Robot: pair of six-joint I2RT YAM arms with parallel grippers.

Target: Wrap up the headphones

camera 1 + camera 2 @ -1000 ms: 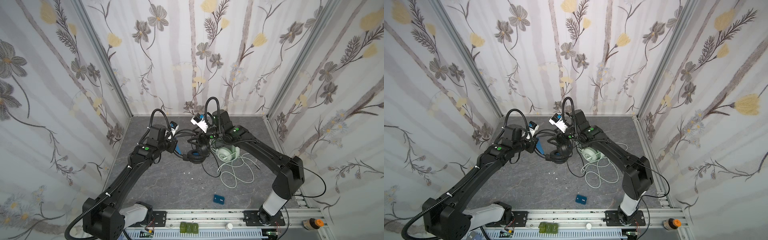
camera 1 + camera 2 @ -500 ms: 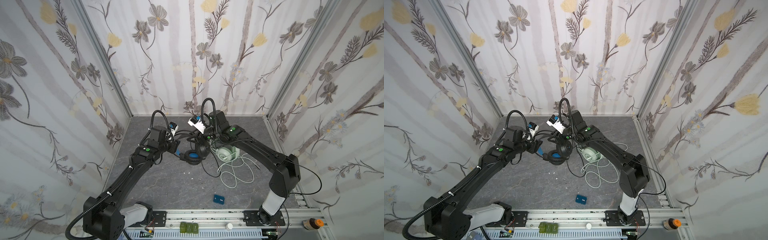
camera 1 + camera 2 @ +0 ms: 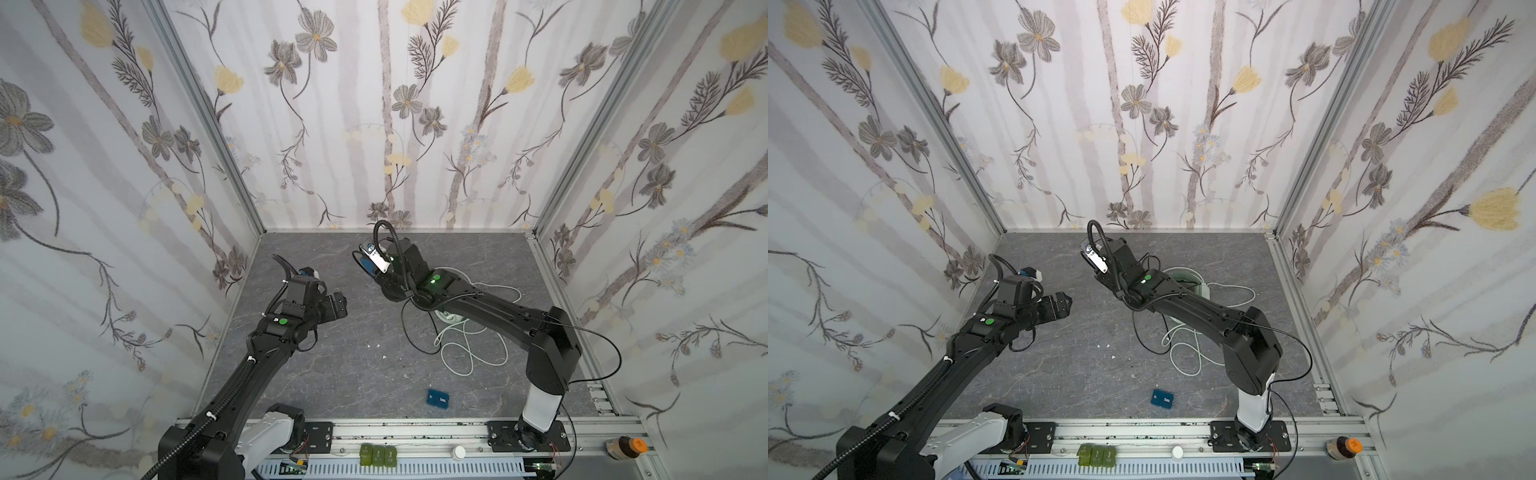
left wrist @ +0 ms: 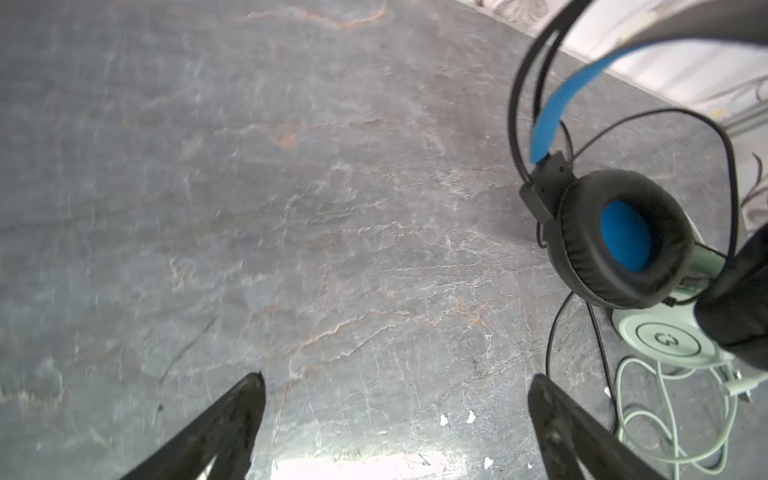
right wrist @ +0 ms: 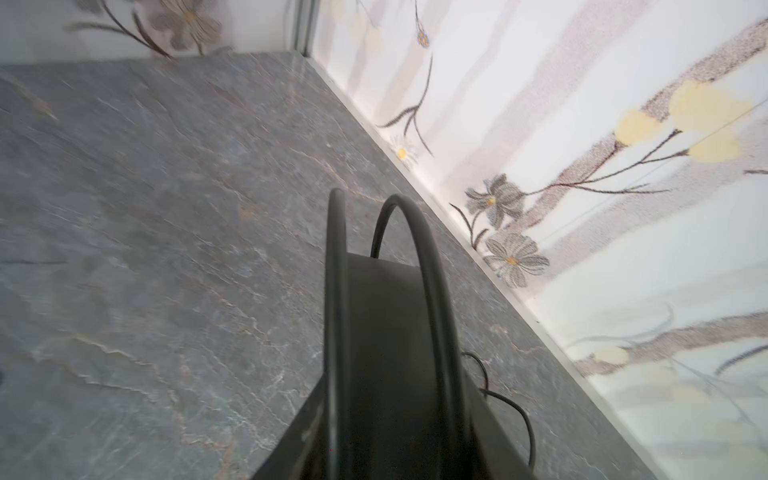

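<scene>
Flowered wallpaper point(image 3: 386, 104) closed the cell in on three sides, and the grey, stone-veined tabletop point(image 3: 332, 374) was mostly bare. Toward the back, the right gripper point(image 3: 368, 268) was clamped on the headband of the black headset point(image 4: 623, 241) and held it clear of the table. From the right wrist the two thin black band wires arched straight ahead, though the fingers themselves were hard to make out. From the left wrist I could see the blue inner band rising out of sight, with one blue-lined ear cup hanging below it. The black cable point(image 3: 409, 328) trailed down onto the table. Just under that cup the mint headset point(image 4: 665, 336) lay on the tabletop, half hidden in both top views by the right arm. Its pale cable point(image 3: 469, 345) was spilled in loose loops toward the front. The left gripper point(image 4: 395, 382) hung apart to the left, its fingers point(image 4: 245, 399) spread wide with nothing between them. A small blue box point(image 3: 437, 400) sat near the front rail, well apart from both headsets.
</scene>
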